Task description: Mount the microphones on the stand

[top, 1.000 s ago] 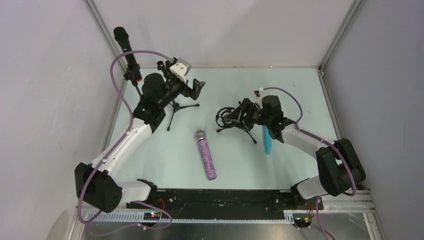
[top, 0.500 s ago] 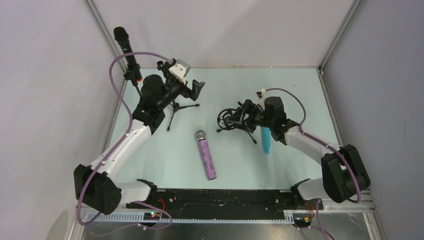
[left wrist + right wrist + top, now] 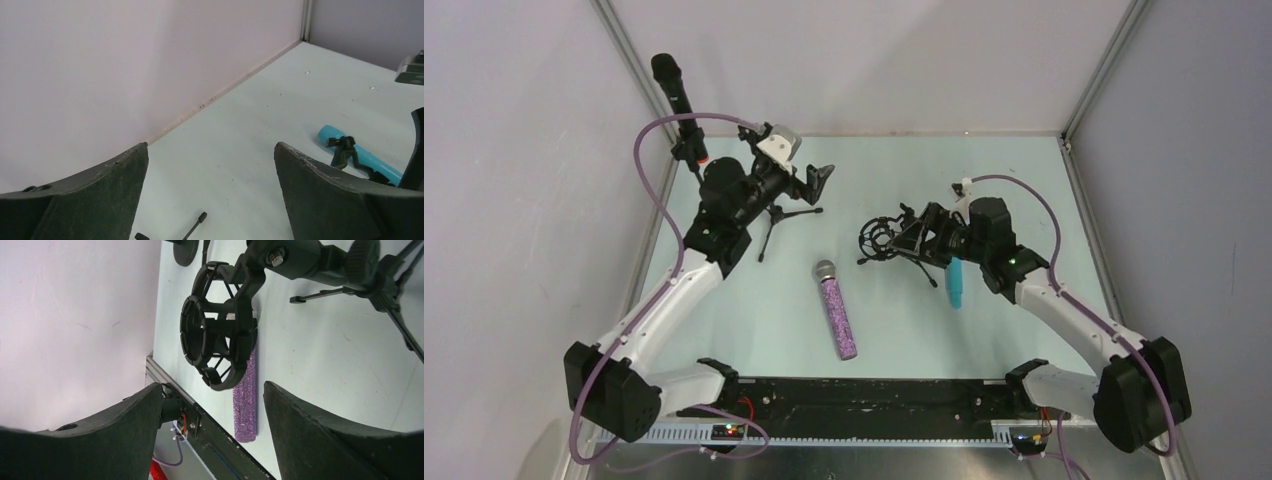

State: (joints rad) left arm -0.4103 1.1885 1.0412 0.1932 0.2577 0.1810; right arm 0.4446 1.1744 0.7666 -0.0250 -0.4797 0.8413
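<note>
While its jaws stand wide apart with nothing between them, the right gripper (image 3: 921,232) faces left toward the black shock mount (image 3: 215,337) of a small tripod stand (image 3: 921,262) at mid-right of the worktop (image 3: 1024,170), close to the ring but not touching it. Just right of that stand, the turquoise microphone (image 3: 955,283) lies flat beside the right arm. The purple glitter microphone (image 3: 837,312) lies flat at the centre, silver head pointing far. The left gripper (image 3: 821,177), likewise spread and empty, hangs above the far-left worktop. Left of it, the black microphone (image 3: 676,100) sits tilted in the clip of a second tripod stand (image 3: 776,214), head up by the left wall.
</note>
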